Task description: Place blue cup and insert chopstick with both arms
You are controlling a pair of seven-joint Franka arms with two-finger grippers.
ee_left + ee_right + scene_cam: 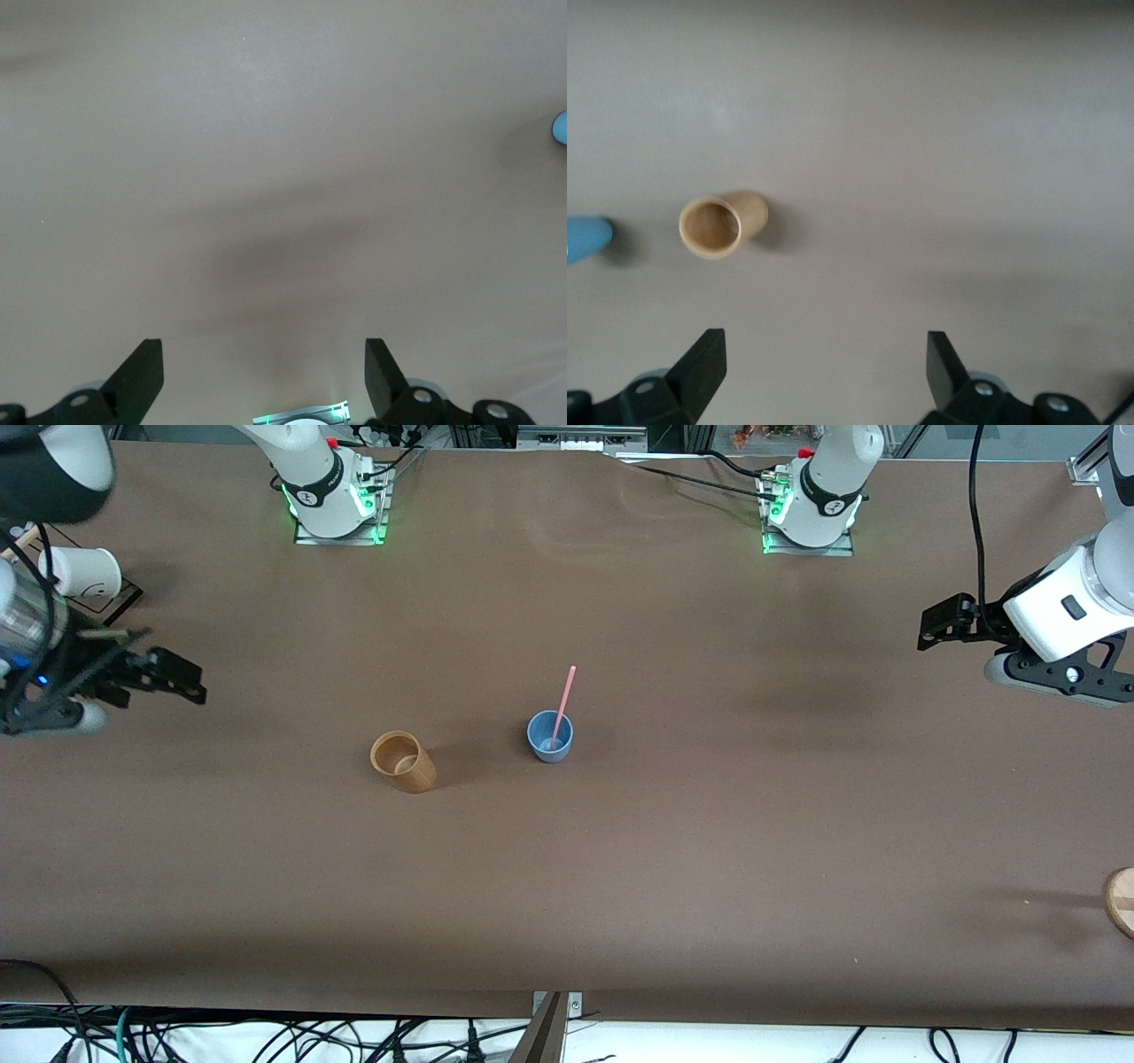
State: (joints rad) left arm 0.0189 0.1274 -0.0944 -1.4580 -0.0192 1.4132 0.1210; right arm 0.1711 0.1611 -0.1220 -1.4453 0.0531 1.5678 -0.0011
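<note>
The blue cup (550,737) stands upright in the middle of the table. The pink chopstick (564,695) stands in it, leaning on the rim with its top tilted toward the robots' bases. My left gripper (932,627) is open and empty, up over the table's left-arm end, well away from the cup. Its wrist view shows open fingers (142,376) over bare table and a sliver of the blue cup (561,128) at the edge. My right gripper (188,682) is open and empty over the right-arm end. Its wrist view shows open fingers (704,359) and part of the blue cup (586,237).
A tan wooden-looking cup (403,761) stands beside the blue cup toward the right arm's end; it also shows in the right wrist view (718,226). A white cup (84,571) sits on a dark-edged mat at the right arm's end. A wooden disc (1122,899) lies at the left arm's end.
</note>
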